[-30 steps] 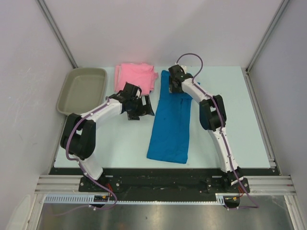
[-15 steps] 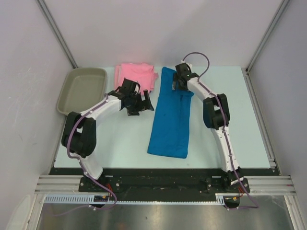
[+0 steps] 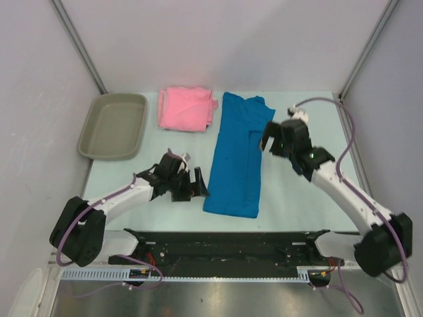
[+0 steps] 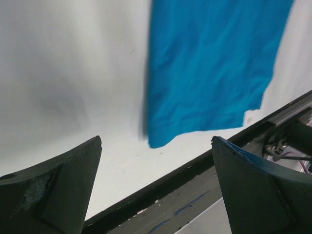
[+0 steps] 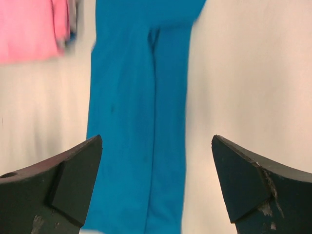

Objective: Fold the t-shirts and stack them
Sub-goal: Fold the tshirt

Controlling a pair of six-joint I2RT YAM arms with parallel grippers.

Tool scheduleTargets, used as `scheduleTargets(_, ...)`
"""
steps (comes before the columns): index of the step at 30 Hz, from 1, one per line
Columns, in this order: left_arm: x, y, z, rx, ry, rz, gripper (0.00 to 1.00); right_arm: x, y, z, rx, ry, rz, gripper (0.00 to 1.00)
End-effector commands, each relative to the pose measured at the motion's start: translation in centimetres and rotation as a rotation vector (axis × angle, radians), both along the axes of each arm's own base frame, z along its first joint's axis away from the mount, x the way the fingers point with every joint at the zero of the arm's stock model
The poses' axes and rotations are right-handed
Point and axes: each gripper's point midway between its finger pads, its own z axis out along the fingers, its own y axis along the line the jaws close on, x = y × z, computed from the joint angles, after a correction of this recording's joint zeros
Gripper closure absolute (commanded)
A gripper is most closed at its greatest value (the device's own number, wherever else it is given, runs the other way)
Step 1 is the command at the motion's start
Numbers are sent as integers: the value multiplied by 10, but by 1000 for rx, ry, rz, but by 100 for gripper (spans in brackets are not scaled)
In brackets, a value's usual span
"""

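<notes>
Just beside tray [image 3: 112, 125], pink t-shirt [image 3: 187, 109]

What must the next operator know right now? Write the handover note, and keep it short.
Left claw: open, holding nothing, low beside the near left corner of the blue t-shirt.
Right claw: open, holding nothing, raised high above the table, by the shirt's right side.
Blue t-shirt: flat on the table, a long narrow strip.
Pink t-shirt: a folded bundle at the far edge, next to the tray.
Done: pink looks folded; blue narrowed lengthwise.
Left: fold blue crosswise, then stack the two.
</notes>
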Motion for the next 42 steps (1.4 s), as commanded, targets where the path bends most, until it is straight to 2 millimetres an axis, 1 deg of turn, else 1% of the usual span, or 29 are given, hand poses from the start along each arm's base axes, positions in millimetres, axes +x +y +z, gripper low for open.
scheduleTargets(1,-18,-18,-1,-122,-9,-35,0,-85,19,-62,95,185,56,0)
scheduleTargets(2,-18,-20,-1,-137,-21,-39,0,-102,19,-47,144,139,72,0)
scheduleTargets(3,-23,-18,-8,-138,-5,-37,0,-122,18,-62,144,184,85,0)
scheduleTargets(4,-23,-18,-10,-137,-2,-34,1,-134,18,-60,187,186,78,0)
scheduleTargets(5,-23,-18,-15,-134,3,-27,0,-145,15,-50,230,157,80,0)
scheduleTargets(6,-27,-16,-21,-134,20,-25,0,-161,14,-62,233,192,96,0)
scheduleTargets(8,-26,-18,-25,-144,21,-18,1,-177,12,-64,282,210,84,0)
scheduleTargets(9,-30,-17,-32,-139,42,-14,1,-189,6,-63,304,198,88,1)
scheduleTargets(10,-31,-17,-34,-140,52,-11,1,-197,4,-73,309,224,80,1)
scheduleTargets(11,-31,-17,-35,-143,55,-8,3,-203,3,-75,334,232,76,1)
scheduleTargets(13,-35,-13,-44,-119,83,-1,7,-218,-7,-86,340,260,60,2)
scheduleTargets(14,-36,-13,-46,-115,86,-1,12,-221,-8,-86,353,262,55,2)
scheduleTargets(15,-38,-12,-48,-110,99,1,14,-225,-14,-88,350,260,39,2)
scheduleTargets(20,-46,-8,-68,-64,158,2,30,-232,-16,-92,353,277,44,3)
scheduleTargets(24,-59,-3,-85,-35,213,-3,36,-233,-13,-98,350,300,57,3)
scheduleTargets(25,-56,-5,-86,-43,202,-1,38,-233,-13,-100,347,305,54,3)
scheduleTargets(26,-56,-5,-90,-43,204,1,48,-233,-11,-100,355,304,58,3)
scheduleTargets(27,-58,-4,-92,-39,211,0,53,-235,-9,-105,356,318,70,3)
scheduleTargets(28,-58,-4,-94,-38,213,1,64,-235,-9,-108,358,328,63,3)
scheduleTargets(29,-59,-4,-98,-32,225,-1,69,-235,-7,-110,361,331,71,3)
scheduleTargets(30,-60,-4,-100,-32,230,-3,74,-238,-6,-117,356,350,74,3)
scheduleTargets(31,-59,-5,-102,-39,226,-6,85,-239,-5,-119,364,357,74,3)
scheduleTargets(33,-60,-6,-105,-42,237,-9,100,-240,1,-124,383,369,88,3)
scheduleTargets(34,-59,-8,-104,-51,232,-10,100,-242,2,-132,381,386,91,3)
scheduleTargets(36,-56,-10,-101,-63,222,-9,100,-241,7,-138,398,397,94,3)
scheduleTargets(37,-56,-10,-100,-61,221,-11,100,-243,7,-147,392,415,91,3)
scheduleTargets(38,-55,-12,-97,-69,215,-16,100,-241,10,-148,406,410,92,4)
scheduleTargets(40,-54,-13,-92,-78,205,-17,100,-242,11,-161,398,432,86,6)
scheduleTargets(42,-57,-12,-90,-79,207,-12,100,-237,17,-166,428,425,81,9)
